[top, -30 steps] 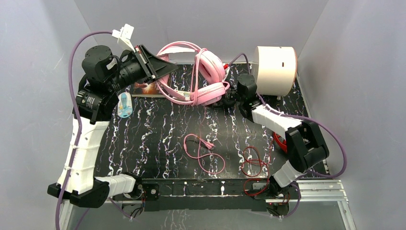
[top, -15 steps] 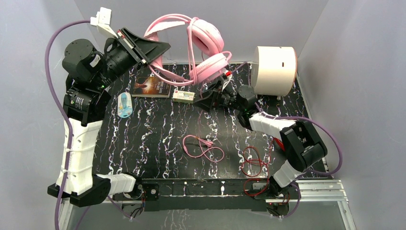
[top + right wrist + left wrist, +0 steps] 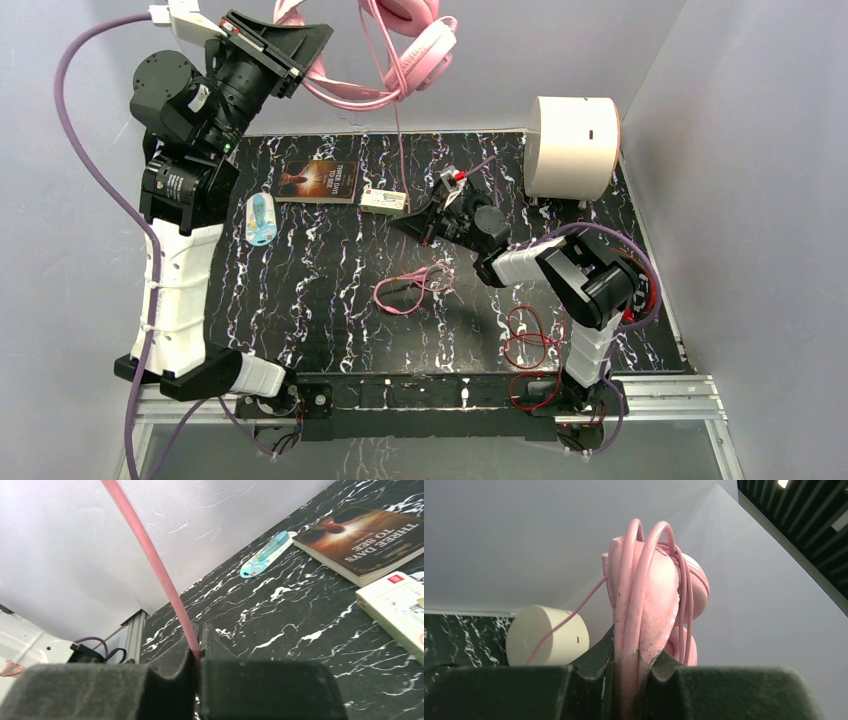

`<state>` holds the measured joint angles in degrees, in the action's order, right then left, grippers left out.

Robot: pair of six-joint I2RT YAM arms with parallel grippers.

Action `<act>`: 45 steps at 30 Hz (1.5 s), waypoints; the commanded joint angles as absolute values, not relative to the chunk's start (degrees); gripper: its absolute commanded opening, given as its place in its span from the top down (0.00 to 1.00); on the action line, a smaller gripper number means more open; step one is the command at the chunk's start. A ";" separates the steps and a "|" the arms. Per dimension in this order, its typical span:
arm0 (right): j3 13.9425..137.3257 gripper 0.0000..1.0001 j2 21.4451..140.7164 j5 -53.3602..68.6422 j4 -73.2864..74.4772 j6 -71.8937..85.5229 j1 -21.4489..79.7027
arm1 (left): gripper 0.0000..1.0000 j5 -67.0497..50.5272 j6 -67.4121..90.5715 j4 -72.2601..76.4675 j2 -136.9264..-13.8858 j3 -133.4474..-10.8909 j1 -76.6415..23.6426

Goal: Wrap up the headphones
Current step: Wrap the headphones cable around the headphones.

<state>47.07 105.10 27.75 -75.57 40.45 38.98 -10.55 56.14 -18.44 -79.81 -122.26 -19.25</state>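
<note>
Top external view: pink headphones [image 3: 415, 40] hang high at the upper middle of the frame, clear of the table [image 3: 320, 300], in front of the back wall. Left gripper [image 3: 312, 55] at upper left, jaws clamped on the headband; left wrist view shows the band wedged between the pads of the left gripper [image 3: 631, 667], ear cups of the pink headphones [image 3: 659, 605] above them

Pink cable [image 3: 400, 140] drops straight down from the cups to the right gripper [image 3: 408, 222] near the centre of the table. Right wrist view: right gripper [image 3: 197, 652] jaws closed on the pink cable [image 3: 150, 545], which runs taut toward the upper left of that frame. Slack end lies in loose loops just below the gripper in the top view

Red cable [image 3: 525, 340] coiled at lower right of centre, apart from the pink loops

Book [image 3: 320, 180], white box [image 3: 384, 201] and blue packet [image 3: 261, 218] lie along the far left of the table. White cylinder [image 3: 572, 147] stands at the far right corner
</note>
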 commanded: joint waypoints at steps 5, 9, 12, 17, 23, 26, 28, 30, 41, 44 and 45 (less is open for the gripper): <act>36.79 1.00 97.73 30.96 -72.06 40.44 41.73 | 1.00 23.03 32.22 -9.82 -82.04 -123.01 -19.18; 32.38 1.00 79.87 32.22 -45.89 26.87 41.92 | 1.00 32.31 19.44 -2.41 -83.14 -116.36 -18.31; 35.62 1.00 66.70 36.44 -24.69 16.42 42.05 | 1.00 36.75 10.87 3.72 -83.90 -110.47 -17.14; 49.58 1.00 56.38 41.81 1.81 5.43 42.02 | 1.00 36.41 1.19 3.54 -83.32 -104.10 -16.89; 69.00 1.00 56.67 36.72 21.12 -5.48 42.05 | 1.00 28.78 1.02 -6.70 -77.12 -92.76 -17.14; 79.66 1.00 61.37 26.23 30.17 -12.34 42.02 | 1.00 24.40 -0.56 -13.94 -73.67 -88.30 -17.86; 85.10 1.00 65.00 18.69 34.01 -16.02 42.02 | 1.00 18.33 -2.22 -18.83 -70.93 -86.03 -18.16; 89.14 1.00 67.91 12.62 34.96 -19.00 42.01 | 1.00 10.49 -3.29 -23.90 -68.10 -84.77 -18.25; 92.57 0.94 75.44 4.52 17.95 -25.34 41.98 | 1.00 -32.95 3.82 -37.89 -61.12 -82.69 -18.52; 91.54 0.94 76.74 4.71 16.39 -25.26 40.53 | 1.00 -40.25 7.97 -36.18 -58.70 -81.73 -18.52; 90.67 0.94 76.78 6.41 15.96 -25.09 39.63 | 1.00 -42.11 9.74 -34.97 -57.63 -81.32 -18.50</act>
<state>89.32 76.71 7.38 23.94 -23.53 41.78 -23.97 1.58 -38.83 -62.89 -81.73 -18.52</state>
